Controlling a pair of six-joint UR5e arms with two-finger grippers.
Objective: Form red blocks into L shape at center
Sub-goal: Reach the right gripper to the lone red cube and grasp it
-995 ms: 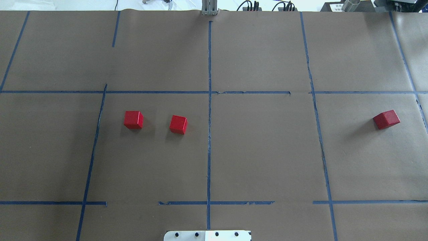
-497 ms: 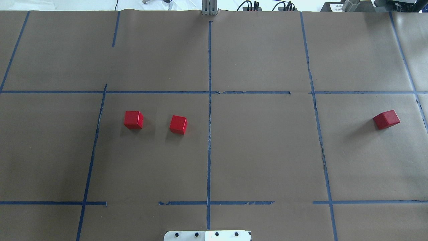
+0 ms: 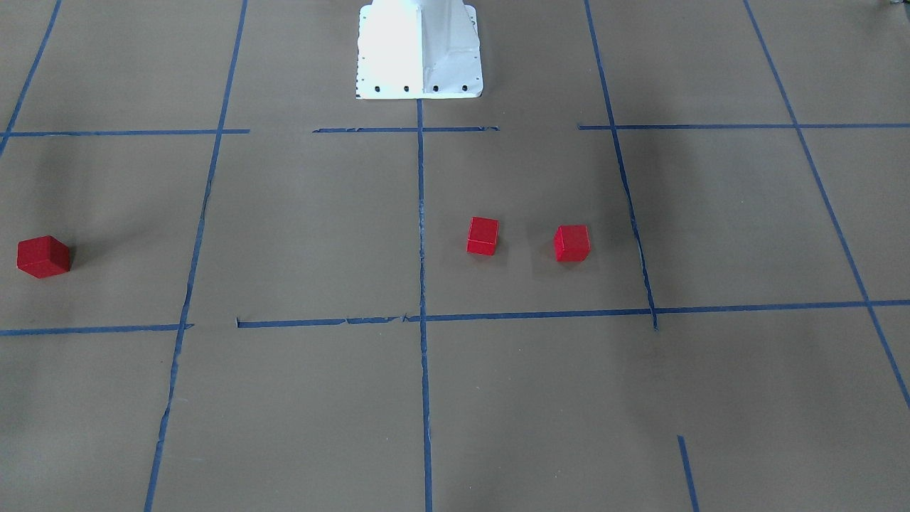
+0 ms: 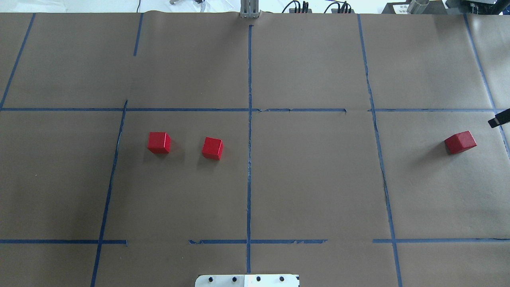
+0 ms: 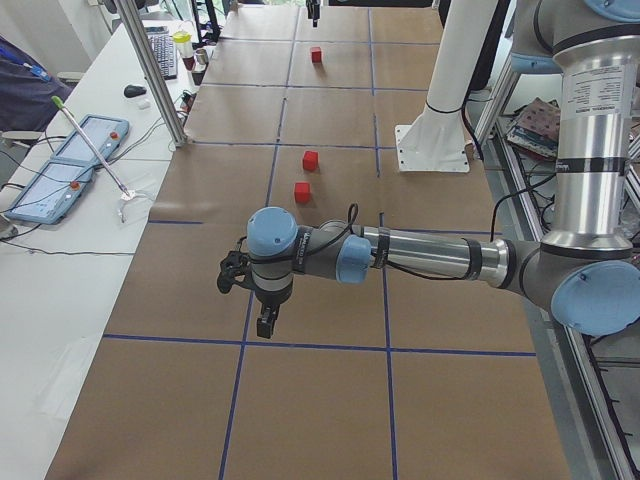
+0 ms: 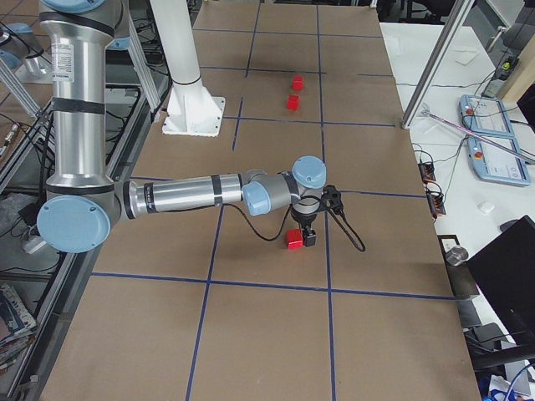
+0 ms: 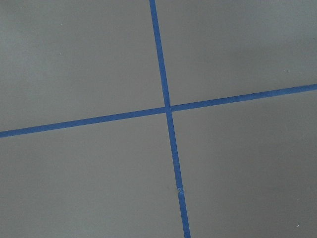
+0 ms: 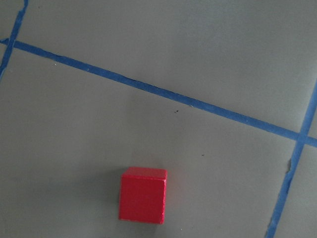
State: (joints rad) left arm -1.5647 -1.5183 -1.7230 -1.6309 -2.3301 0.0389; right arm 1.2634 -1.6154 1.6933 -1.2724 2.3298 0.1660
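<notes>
Three red blocks lie apart on the brown paper. Two sit left of the centre line in the overhead view, one (image 4: 159, 142) and the other (image 4: 212, 148). The third block (image 4: 460, 142) lies far right and shows in the right wrist view (image 8: 142, 194). My right gripper (image 6: 305, 236) hangs right beside this block (image 6: 293, 238); only its black tip (image 4: 499, 120) shows overhead, and I cannot tell if it is open. My left gripper (image 5: 263, 322) hangs over bare paper far to the left, away from the blocks; I cannot tell its state.
Blue tape lines (image 4: 249, 159) grid the brown paper. The white robot base (image 3: 419, 50) stands at the table's near middle edge. A metal post (image 5: 150, 70) and tablets (image 5: 60, 170) stand on the white side table beyond the far edge.
A black tip of my right gripper has come into the overhead view at the right edge, above the far-right block. The three blocks have not moved.
</notes>
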